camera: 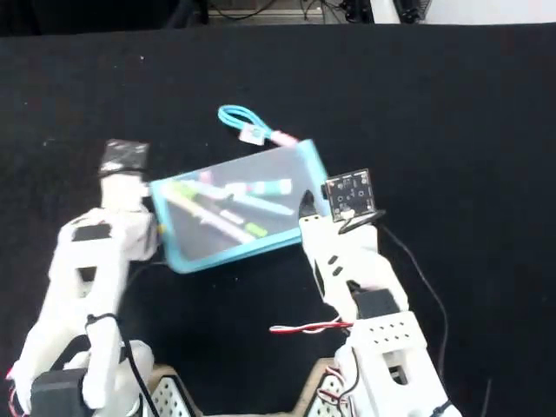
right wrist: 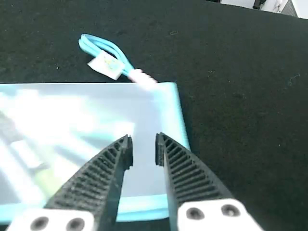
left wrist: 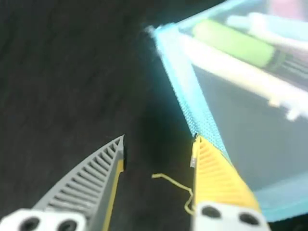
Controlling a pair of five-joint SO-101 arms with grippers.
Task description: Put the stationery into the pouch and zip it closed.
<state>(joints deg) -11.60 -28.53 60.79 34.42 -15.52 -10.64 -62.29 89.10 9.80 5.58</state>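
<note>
Pouch (camera: 208, 252) already holds the pens (camera: 234, 204), its zip's state unclear; left gripper (left wrist: 159, 142) gapes at one end, right gripper (right wrist: 143, 139) hovers slightly parted over the other.

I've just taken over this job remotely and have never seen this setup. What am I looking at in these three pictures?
Two white robot arms sit at a black table. One picture looks down from above; the others come from cameras on each wrist. A clear, blue-edged pouch lies between the arms with pens inside; a blue loop lies by its corner. The left gripper is open at the pouch's end; the right gripper is open over it. Neither holds anything.
</note>
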